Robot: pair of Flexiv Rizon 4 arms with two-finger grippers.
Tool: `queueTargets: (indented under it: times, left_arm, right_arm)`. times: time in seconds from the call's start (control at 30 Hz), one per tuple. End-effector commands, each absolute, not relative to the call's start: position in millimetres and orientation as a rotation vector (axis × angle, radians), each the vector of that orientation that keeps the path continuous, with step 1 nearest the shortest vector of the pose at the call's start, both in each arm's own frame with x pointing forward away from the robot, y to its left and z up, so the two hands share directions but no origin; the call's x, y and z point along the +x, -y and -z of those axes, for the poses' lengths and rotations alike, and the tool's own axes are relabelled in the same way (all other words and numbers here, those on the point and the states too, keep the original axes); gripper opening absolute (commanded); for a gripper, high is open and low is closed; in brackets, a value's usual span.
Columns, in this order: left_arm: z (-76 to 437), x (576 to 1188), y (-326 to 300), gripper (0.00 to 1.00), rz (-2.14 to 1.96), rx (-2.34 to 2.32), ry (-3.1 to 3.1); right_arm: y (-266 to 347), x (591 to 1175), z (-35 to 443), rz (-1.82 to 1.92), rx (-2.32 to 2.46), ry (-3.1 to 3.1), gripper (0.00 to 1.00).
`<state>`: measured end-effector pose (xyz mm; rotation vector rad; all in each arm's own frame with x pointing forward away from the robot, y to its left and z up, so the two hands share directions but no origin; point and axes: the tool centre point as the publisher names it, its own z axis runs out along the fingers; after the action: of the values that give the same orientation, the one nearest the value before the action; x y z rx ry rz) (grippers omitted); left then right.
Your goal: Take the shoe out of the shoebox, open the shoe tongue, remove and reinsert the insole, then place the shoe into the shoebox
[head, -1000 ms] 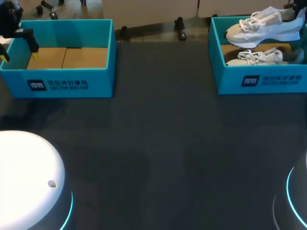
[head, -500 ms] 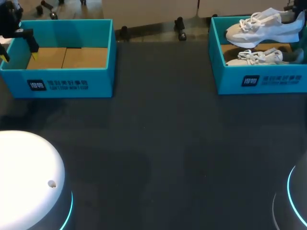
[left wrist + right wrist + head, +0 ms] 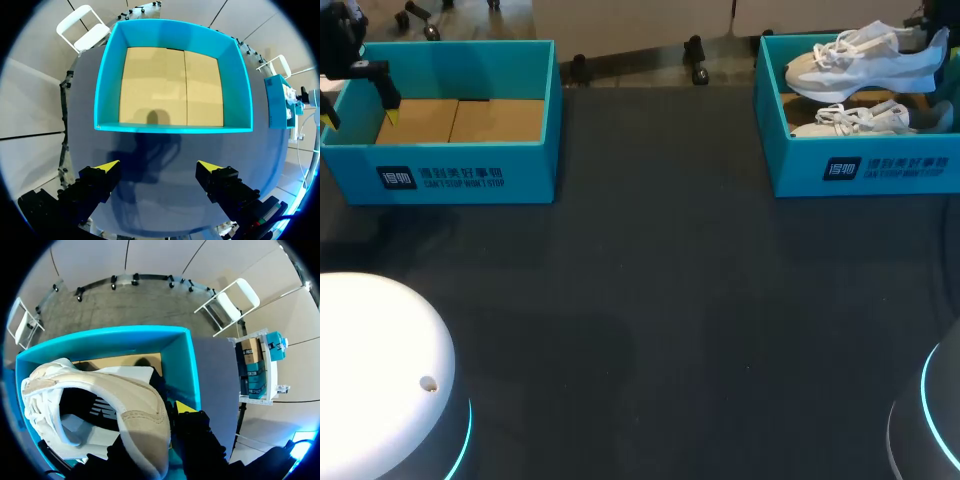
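Note:
A white and beige sneaker [image 3: 865, 60] hangs above the right teal shoebox [image 3: 865, 170], held at its heel. My right gripper [image 3: 169, 416] is shut on that heel; one yellow fingertip [image 3: 186, 407] shows beside it, the other is hidden behind the shoe [image 3: 100, 405]. A second white sneaker [image 3: 855, 120] lies on its side inside the same box. My left gripper [image 3: 158, 167] is open and holds nothing. It hovers over the near left rim of the other teal shoebox [image 3: 172, 35], which holds nothing on its cardboard floor. In the head view it is at the far left [image 3: 358, 100].
The left shoebox [image 3: 450, 170] stands at the table's back left and the right one at the back right. Dark table surface [image 3: 650, 300] stretches between and in front of them. The arms' bases sit at the near corners.
The held sneaker has shifted slightly left and tilted over the right box, its toe dipping a little. The left arm has not moved.

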<state>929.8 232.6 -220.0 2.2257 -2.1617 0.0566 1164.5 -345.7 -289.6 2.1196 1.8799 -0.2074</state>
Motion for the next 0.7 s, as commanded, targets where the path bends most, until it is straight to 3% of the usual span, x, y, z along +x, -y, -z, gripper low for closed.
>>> queueTargets:
  times: [0.03,0.7]
  left_arm:
    - [219.1,928.1,-232.5,1.0,-0.058,2.229,2.163]
    - [219.1,928.1,-232.5,1.0,-0.058,2.229,2.163]
  right_arm:
    - [346.5,1165.4,295.3,0.213,2.128,-1.882,0.0]
    - [337.9,1156.5,324.9,0.234,2.115,-1.928,0.0]
